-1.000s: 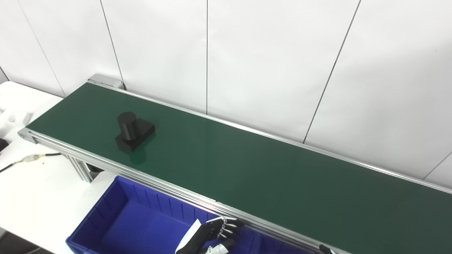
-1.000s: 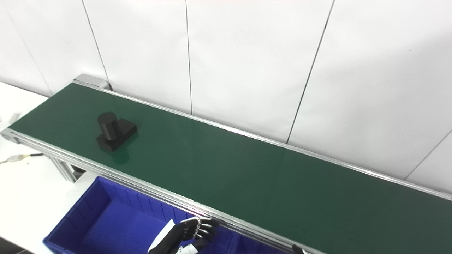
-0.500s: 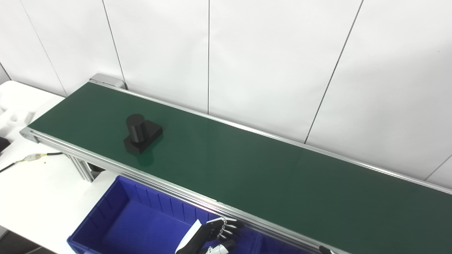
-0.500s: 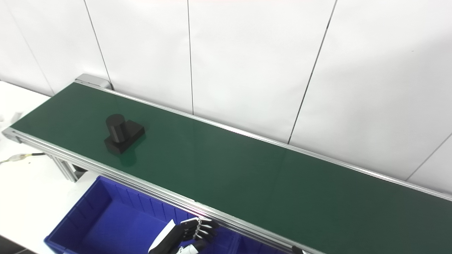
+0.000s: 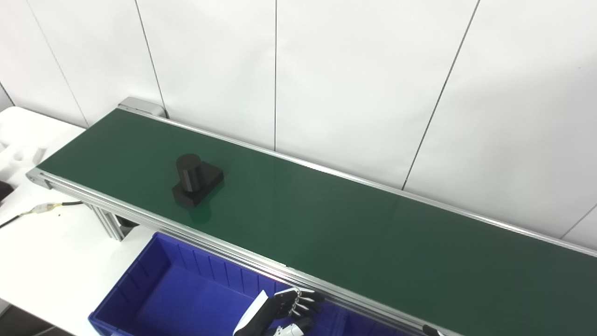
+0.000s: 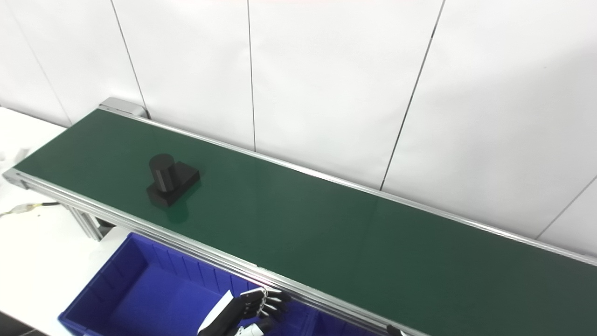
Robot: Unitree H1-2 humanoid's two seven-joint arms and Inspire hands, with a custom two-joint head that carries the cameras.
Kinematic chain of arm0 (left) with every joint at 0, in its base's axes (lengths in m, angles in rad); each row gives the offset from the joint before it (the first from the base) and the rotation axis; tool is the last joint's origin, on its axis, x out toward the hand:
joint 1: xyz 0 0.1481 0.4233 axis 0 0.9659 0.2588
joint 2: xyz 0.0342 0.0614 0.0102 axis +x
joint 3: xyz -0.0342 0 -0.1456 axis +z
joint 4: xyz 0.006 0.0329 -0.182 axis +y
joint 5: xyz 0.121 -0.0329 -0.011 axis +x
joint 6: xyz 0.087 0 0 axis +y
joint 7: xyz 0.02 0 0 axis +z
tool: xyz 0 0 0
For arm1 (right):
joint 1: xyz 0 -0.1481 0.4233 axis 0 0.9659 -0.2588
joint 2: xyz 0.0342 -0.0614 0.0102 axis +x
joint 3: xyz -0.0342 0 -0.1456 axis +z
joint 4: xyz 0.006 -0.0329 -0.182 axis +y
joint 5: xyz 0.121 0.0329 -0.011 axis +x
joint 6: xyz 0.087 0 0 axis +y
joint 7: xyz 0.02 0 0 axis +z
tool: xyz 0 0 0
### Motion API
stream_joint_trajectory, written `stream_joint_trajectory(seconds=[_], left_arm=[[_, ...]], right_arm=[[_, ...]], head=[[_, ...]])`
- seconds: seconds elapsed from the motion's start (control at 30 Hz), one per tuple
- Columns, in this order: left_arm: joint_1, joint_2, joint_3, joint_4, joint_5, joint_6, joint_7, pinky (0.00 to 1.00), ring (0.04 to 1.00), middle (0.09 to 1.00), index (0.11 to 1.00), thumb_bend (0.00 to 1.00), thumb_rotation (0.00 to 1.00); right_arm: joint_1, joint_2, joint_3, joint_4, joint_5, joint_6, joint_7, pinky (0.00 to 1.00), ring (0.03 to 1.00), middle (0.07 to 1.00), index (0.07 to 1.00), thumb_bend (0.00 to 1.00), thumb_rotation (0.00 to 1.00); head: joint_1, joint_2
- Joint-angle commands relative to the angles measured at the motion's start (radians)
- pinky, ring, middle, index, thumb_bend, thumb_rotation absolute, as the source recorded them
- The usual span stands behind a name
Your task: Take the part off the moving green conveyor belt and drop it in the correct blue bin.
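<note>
Black part (image 5: 197, 185) sits on green conveyor belt (image 5: 326, 224), toward its left end, nearer the front rail. Left hand (image 5: 291, 308) over blue bin (image 5: 154, 280), fingers apart, holding nothing. Right hand barely visible at bottom edge; state cannot be told.

White surface (image 5: 42, 242) at left, cable with taped joint (image 5: 39, 209) lying on it (white foam piece (image 5: 18, 151) at far left edge). White panelled wall (image 5: 354, 70) behind.
</note>
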Motion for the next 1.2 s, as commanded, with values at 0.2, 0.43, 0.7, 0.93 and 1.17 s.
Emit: stream_joint_trajectory(seconds=[0.2, 0.43, 0.7, 0.93, 1.17], left_arm=[[-0.013, 0.005, -0.006, -0.019, -0.002, -0.042, 0.026, 0.50, 0.589, 0.664, 0.717, 0.73, 0.85], [-0.009, 0.010, -0.011, -0.025, -0.006, -0.042, 0.032, 0.51, 0.588, 0.663, 0.716, 0.73, 0.86], [-0.010, 0.012, -0.011, -0.023, -0.007, -0.042, 0.032, 0.50, 0.586, 0.664, 0.716, 0.74, 0.87], [-0.010, 0.006, -0.007, -0.021, -0.009, -0.042, 0.030, 0.50, 0.589, 0.663, 0.714, 0.75, 0.86], [-0.011, 0.005, -0.011, -0.023, -0.010, -0.041, 0.030, 0.51, 0.592, 0.665, 0.717, 0.75, 0.86]], right_arm=[[0.001, 0.001, -0.020, -0.122, 0.033, -0.058, 0.002, 0.61, 0.718, 0.768, 0.836, 0.56, 0.47], [0.005, -0.009, -0.028, -0.184, 0.037, -0.033, 0.012, 0.59, 0.702, 0.755, 0.829, 0.59, 0.49], [-0.002, -0.016, -0.041, -0.218, 0.055, -0.016, 0.030, 0.59, 0.689, 0.748, 0.793, 0.64, 0.52], [-0.023, -0.029, -0.064, -0.246, 0.060, -0.010, 0.043, 0.59, 0.694, 0.748, 0.772, 0.63, 0.52], [-0.059, -0.033, -0.086, -0.268, 0.070, 0.014, 0.050, 0.58, 0.690, 0.742, 0.755, 0.71, 0.53]], head=[[-0.007, 0.003], [-0.013, 0.006], [-0.022, 0.007], [-0.025, 0.006], [-0.034, 0.007]])
